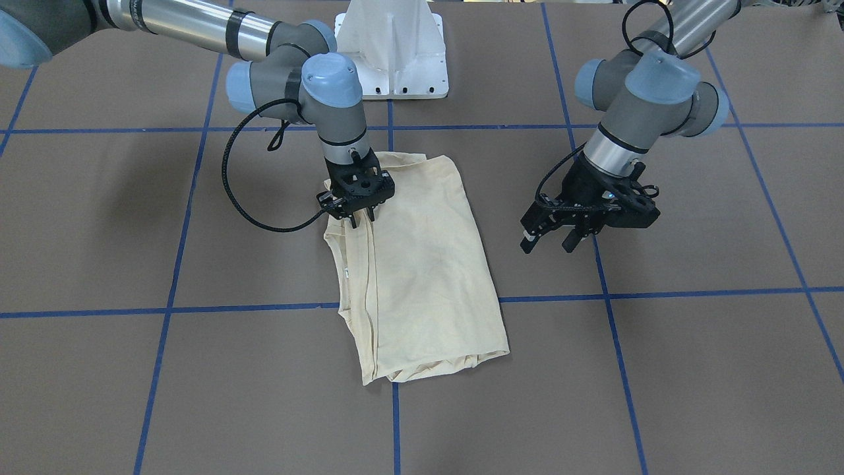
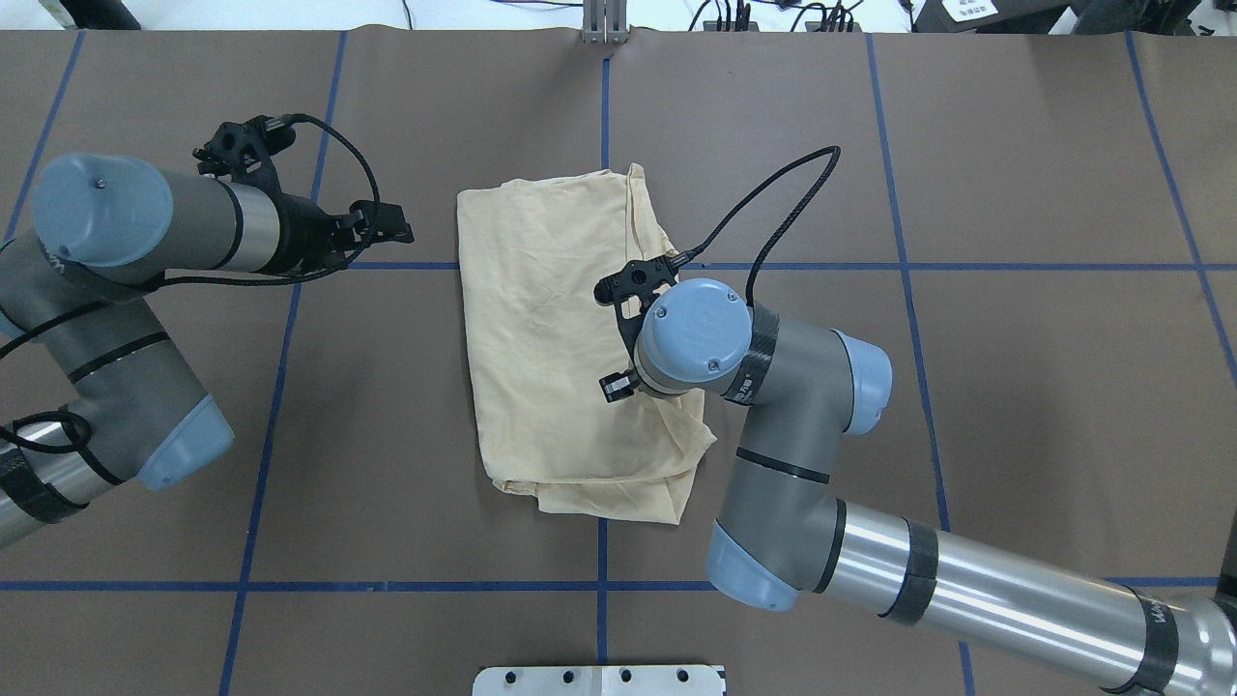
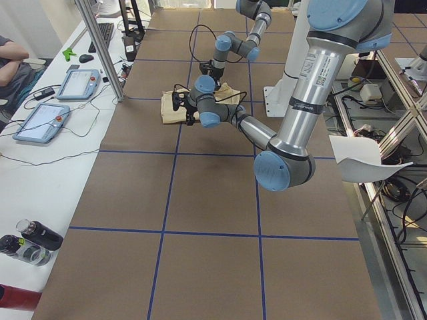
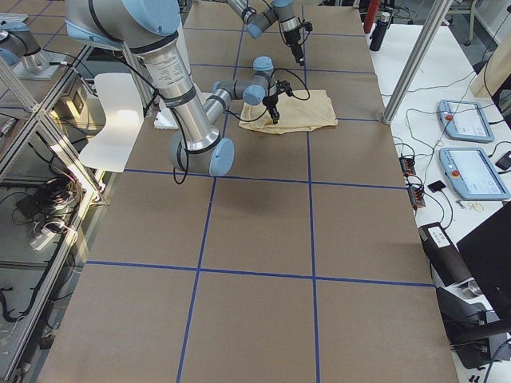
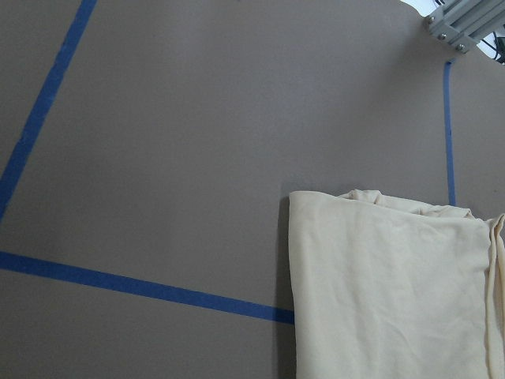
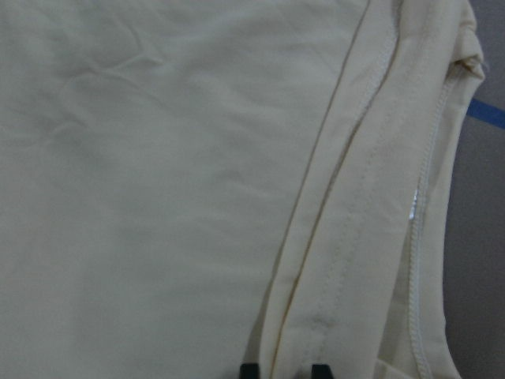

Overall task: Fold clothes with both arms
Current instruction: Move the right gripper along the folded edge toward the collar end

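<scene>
The clothes are one pale cream-yellow shirt, folded into a long rectangle on the brown table; no print shows. It also appears in the overhead view. My right gripper points straight down on the shirt's hemmed edge on my right side. Its fingertips stand close together with the hem fold between them, closing on the cloth. My left gripper hangs open above bare table, off the shirt's other long side. The left wrist view shows only a shirt corner and no fingers.
Blue tape lines divide the brown table cover into squares. The white pedestal base stands behind the shirt. A side table holds tablets and bottles, and a person's arm shows at its far end. A metal post rises there.
</scene>
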Robot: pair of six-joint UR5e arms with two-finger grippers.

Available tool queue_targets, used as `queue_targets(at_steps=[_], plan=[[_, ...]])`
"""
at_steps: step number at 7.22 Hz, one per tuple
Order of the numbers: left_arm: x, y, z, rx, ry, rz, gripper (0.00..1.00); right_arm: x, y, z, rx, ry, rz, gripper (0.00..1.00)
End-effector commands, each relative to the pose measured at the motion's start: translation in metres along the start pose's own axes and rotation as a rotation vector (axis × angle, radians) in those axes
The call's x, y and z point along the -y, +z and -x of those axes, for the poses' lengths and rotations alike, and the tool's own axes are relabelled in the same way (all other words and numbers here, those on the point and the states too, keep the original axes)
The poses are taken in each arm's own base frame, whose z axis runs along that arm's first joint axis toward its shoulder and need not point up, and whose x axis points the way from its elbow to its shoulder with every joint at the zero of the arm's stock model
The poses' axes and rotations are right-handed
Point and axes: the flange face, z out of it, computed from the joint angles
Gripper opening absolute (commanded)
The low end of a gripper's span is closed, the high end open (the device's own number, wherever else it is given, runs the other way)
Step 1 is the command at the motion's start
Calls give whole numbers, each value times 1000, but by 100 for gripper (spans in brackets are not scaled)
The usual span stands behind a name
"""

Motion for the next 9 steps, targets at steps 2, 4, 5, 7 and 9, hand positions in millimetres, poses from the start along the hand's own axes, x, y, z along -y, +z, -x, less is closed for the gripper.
queue_targets(at_steps=[2,4,5,7,9], plan=[[0,0,1,1,-1,0,100,0,-3,2,7,0,-1,0],[0,0,-1,-2,-1,0,100,-1,-5,-6,8,28,7,0],[0,0,-1,-4,-1,0,100,-6,-1,-21,-11,36,15,0],[0,0,-1,-4,-4,0,100,-15,-24,-39,-84,60,65,0],[0,1,-2,-2,-7,0,100,-24,-48,-58,-124,93,125,0]])
